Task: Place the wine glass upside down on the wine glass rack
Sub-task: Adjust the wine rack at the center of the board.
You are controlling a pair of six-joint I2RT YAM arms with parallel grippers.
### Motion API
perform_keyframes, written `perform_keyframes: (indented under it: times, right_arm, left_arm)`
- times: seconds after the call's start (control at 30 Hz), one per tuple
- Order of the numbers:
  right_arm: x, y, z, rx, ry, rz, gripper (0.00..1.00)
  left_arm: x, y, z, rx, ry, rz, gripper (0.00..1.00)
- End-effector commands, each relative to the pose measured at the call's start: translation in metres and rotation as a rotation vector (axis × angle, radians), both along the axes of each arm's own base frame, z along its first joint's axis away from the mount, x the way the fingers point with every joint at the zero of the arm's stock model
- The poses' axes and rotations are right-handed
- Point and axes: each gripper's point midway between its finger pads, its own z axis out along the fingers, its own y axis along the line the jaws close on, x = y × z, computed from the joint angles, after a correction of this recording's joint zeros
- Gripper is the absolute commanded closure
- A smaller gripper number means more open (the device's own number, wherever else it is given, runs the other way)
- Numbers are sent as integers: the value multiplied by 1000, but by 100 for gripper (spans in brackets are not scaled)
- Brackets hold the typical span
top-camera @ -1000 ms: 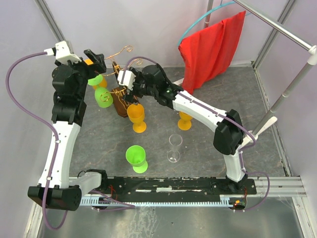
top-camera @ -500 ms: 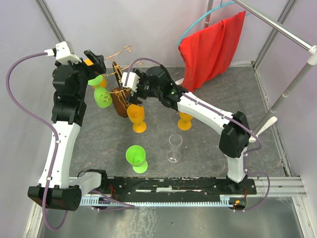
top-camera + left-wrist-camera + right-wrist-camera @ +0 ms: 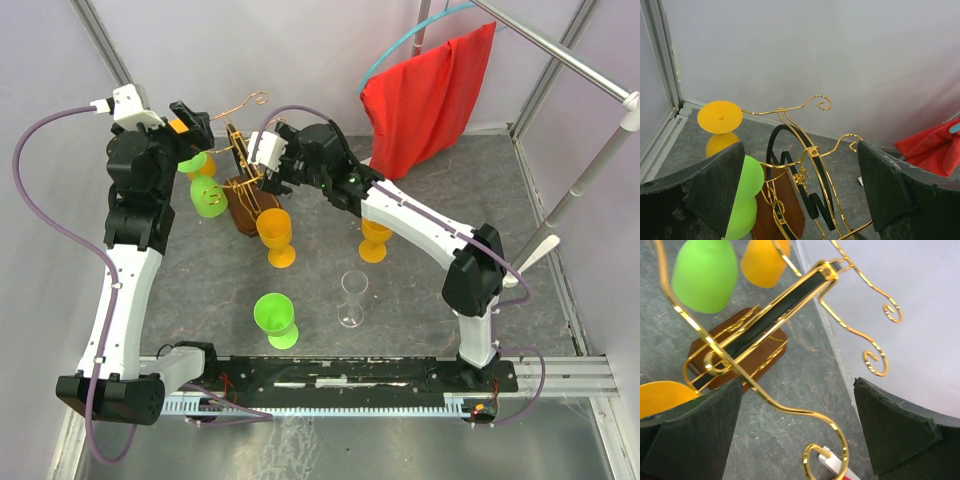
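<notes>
**A:** What is hidden or cut off?

**B:** In both wrist views the fingers are cropped by the lower edge. In the top view the tips of the right gripper (image 3: 797, 405) are lost against the wire of the wine glass rack (image 3: 242, 198). The far-right orange glass (image 3: 374, 243) is partly covered by the right arm. The hung orange glass (image 3: 720, 116) is partly screened by the left gripper (image 3: 800, 170) in the top view.

**A:** State of the fingers, and the rack's place?

**B:** Both pairs are seen spread wide, with nothing grasped. The rack is set at the far left of the table. Its black loop handle (image 3: 790, 150) and curled arms are framed between the left fingers, apart from them. A curled wire arm is seen between the right fingers; contact cannot be told.

**A:** The glass?

**B:** The clear wine glass (image 3: 352, 297) is found upright on the table, nearer than the rack and to its right, well apart from both grippers.

**A:** Counts?

**B:**
- One rack and one clear glass are counted.
- Two green are counted: one hung green glass (image 3: 208, 195) upside down on the rack's left side, and one standing green glass (image 3: 273, 318) at the near side.
- Three orange are counted: one hung, and two standing, the second being the middle orange glass (image 3: 276, 236).
</notes>
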Motion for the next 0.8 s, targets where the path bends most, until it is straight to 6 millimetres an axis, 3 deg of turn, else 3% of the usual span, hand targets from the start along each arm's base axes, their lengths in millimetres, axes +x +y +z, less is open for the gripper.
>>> perform_keyframes:
  times: [0.0, 0.17, 0.77]
  right_arm:
    - [24, -2, 34, 52, -84, -56, 0]
    - [29, 3, 40, 74, -85, -50, 0]
    - [-3, 45, 51, 151, -29, 90, 0]
  left_arm:
    - [-9, 6, 26, 24, -65, 21, 1]
    - [-10, 6, 28, 34, -65, 19, 1]
    - [-9, 7, 26, 42, -58, 16, 1]
